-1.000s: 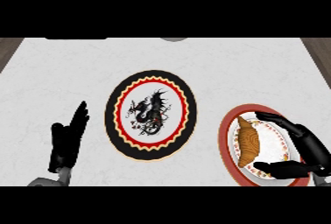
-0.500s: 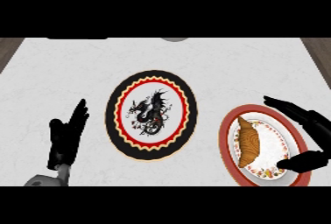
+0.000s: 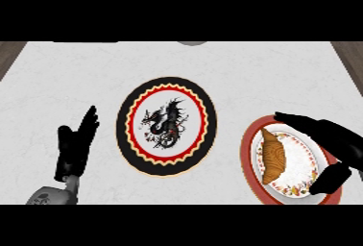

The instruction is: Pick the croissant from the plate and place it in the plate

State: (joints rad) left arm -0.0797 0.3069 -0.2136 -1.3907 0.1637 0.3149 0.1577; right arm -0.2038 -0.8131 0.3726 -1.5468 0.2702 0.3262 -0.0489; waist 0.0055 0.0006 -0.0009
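Lying lengthwise on the red-rimmed white plate (image 3: 249, 158) near the counter's (image 3: 71, 77) right edge, toward its near side: the croissant (image 3: 273, 158), golden brown, its narrow tip pointing to the far edge. Sitting across the left part of the plate's floral border, touching nothing but the plate.

Arching over that plate from the right: the right robot hand (image 3: 339, 144), fingers spread wide apart. Reaching over the plate's far rim with the upper fingers, hovering just beyond the croissant's far tip; hanging over the plate's near rim with the thumb, just right of the croissant's near end. Holding nothing, not closing on the pastry, leaving a gap of white plate showing between itself and the croissant's right flank.

Resting near the counter's left edge, toward the near side: the left robot hand (image 3: 74, 149), fingers straight and pointing to the far edge, holding nothing, standing apart from both plates.

Occupying the middle of the counter: the black plate with a dragon design (image 3: 127, 129), ringed in red and yellow zigzag, carrying nothing. Sitting just left of the red-rimmed plate, with a narrow strip of bare counter between the two rims. Nothing standing between the croissant and this plate.

Peeking in at the counter's far edge: part of a grey round object (image 3: 193, 43), too cut off for telling what.
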